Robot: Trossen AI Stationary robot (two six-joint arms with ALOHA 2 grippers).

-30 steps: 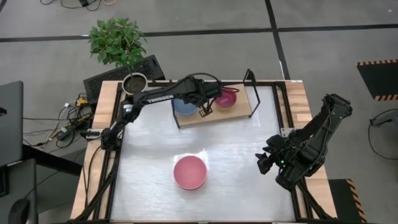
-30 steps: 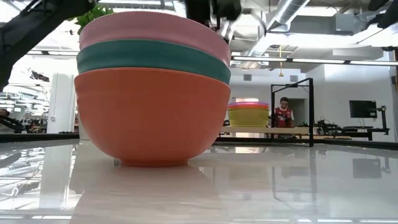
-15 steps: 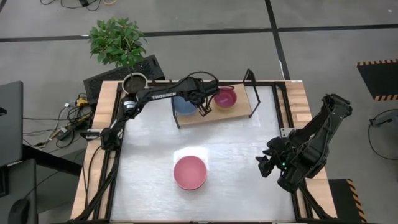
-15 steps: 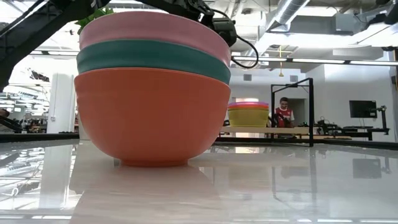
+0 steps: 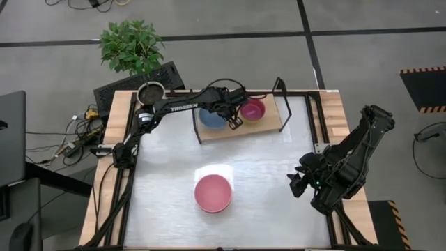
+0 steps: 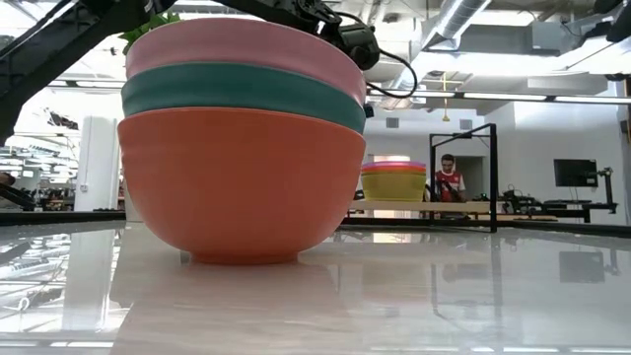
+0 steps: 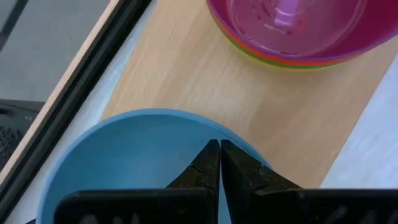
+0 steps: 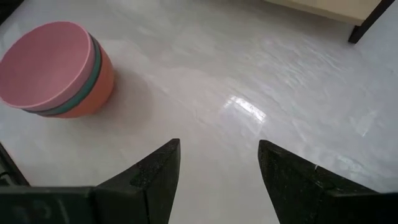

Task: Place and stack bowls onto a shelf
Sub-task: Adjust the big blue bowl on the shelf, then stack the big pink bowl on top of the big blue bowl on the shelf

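Observation:
A blue bowl (image 5: 211, 115) (image 7: 137, 155) stands on the left part of the light-wood shelf (image 5: 268, 126) (image 7: 186, 81) at the table's far edge. Beside it on the board sits a stack topped by a purple bowl (image 5: 253, 109) (image 7: 292, 31) (image 6: 394, 179). A pink-on-teal-on-orange stack (image 5: 212, 193) (image 6: 242, 148) (image 8: 56, 68) rests on the white tabletop near the middle. My left gripper (image 5: 233, 120) (image 7: 219, 149) is shut at the blue bowl's rim, between the two shelf bowls. My right gripper (image 5: 296, 183) (image 8: 217, 162) waits open by the table's right edge. My left gripper has its shut fingers at the blue bowl's rim (image 7: 245, 152), on the side toward the purple stack, coming slanting down from above. The fingertips themselves cover the place of contact. The bowl sits upright on the shelf board.
Black metal end frames (image 5: 281, 89) rise at the shelf's ends. A whitish plant pot (image 5: 149, 92) stands at the table's far left corner. Bare white tabletop (image 8: 261, 74) lies between the pink stack and the shelf. A person (image 6: 451, 182) shows in the room beyond.
My left gripper came down toward the shelf and edged a little toward the table's right edge. More of the blue bowl now shows from under the arm. The right arm and the pink stack kept still.

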